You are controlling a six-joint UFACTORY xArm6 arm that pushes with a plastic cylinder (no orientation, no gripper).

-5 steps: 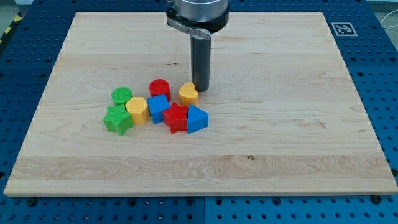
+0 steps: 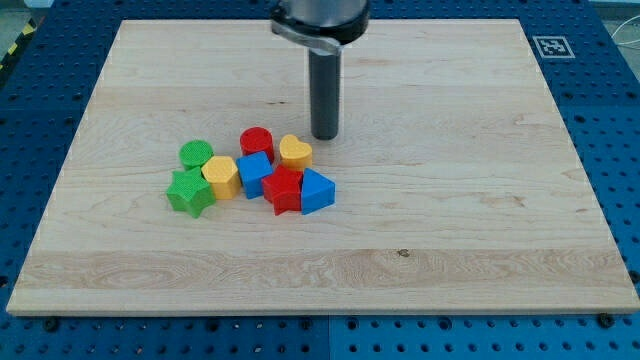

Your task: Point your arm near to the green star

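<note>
The green star [image 2: 189, 192] lies at the left end of a cluster of blocks on the wooden board [image 2: 450, 220]. My tip [image 2: 325, 136] stands to the upper right of the cluster, just right of and above the yellow heart [image 2: 295, 151], far from the green star. Between them lie a green cylinder [image 2: 196, 154], a yellow hexagon-like block [image 2: 220, 176], a red cylinder [image 2: 257, 143], a blue block [image 2: 254, 172], a red star [image 2: 283, 189] and another blue block [image 2: 316, 190].
A fiducial marker [image 2: 550, 46] sits at the board's top right corner. A blue perforated table [image 2: 610, 150] surrounds the board.
My tip has moved slightly up and to the right, away from the yellow heart. The yellow heart now sits a little further left, closer to the red cylinder.
</note>
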